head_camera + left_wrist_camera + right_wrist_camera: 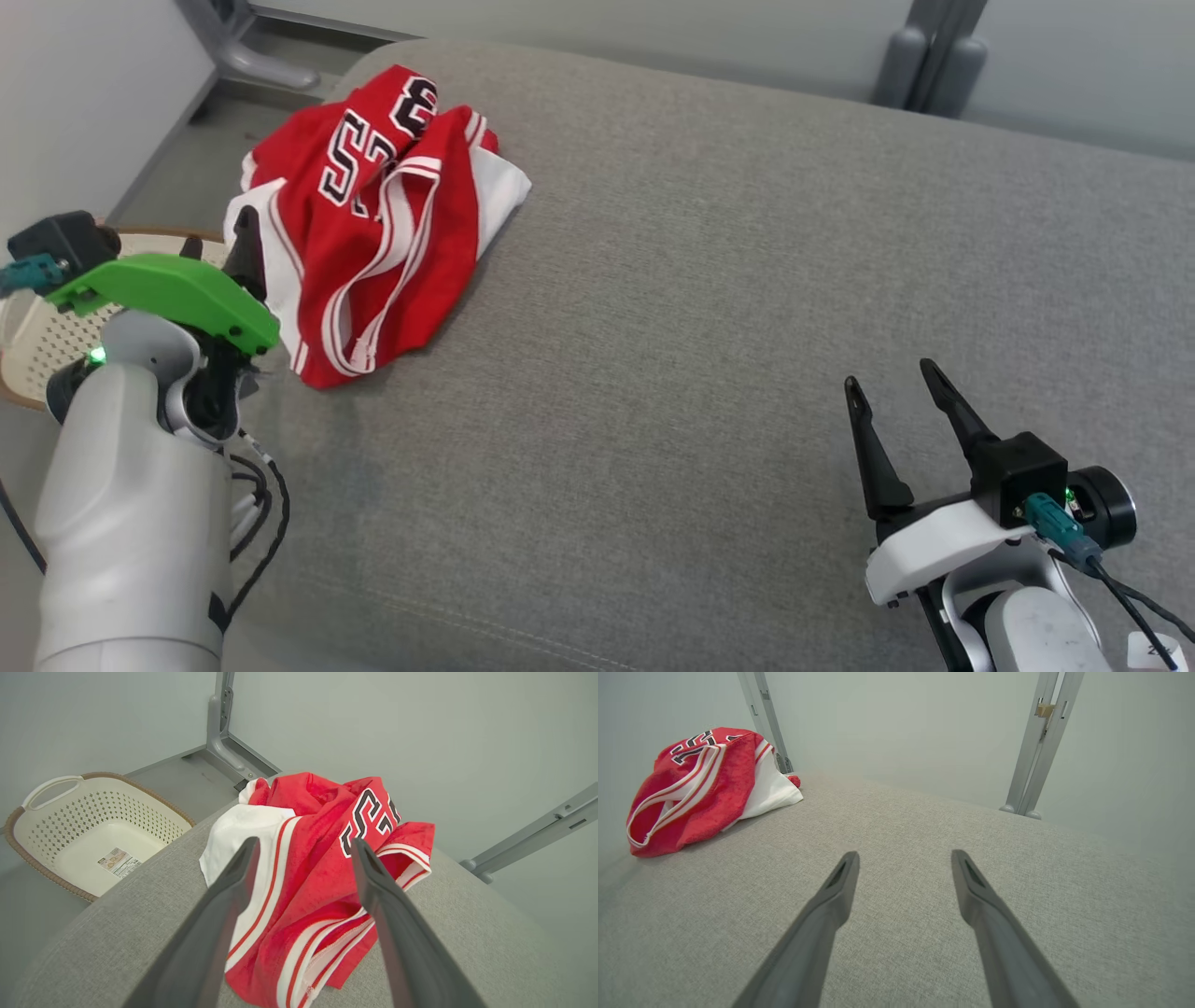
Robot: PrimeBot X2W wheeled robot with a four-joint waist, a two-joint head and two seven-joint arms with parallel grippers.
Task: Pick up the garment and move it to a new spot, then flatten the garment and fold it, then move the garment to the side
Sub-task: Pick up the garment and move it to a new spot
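While the red-and-white garment lies crumpled on the grey fabric-covered worktop, at the corner nearest the cream laundry basket, the left pincer sits just on the basket side of it, jaws spread wide and holding nothing. In the left wrist view its two dark fingers point straight at the heap, their tips framing the red cloth; whether they touch it I cannot tell. The worktop's rounded edge runs between garment and basket, and the basket stands lower, beside the worktop. Away from the basket the grey surface stretches broad and open. The right pincer is over that stretch, well apart from the garment, also open and empty. The left forearm rises from the near edge, its green-capped wrist bent toward the garment.
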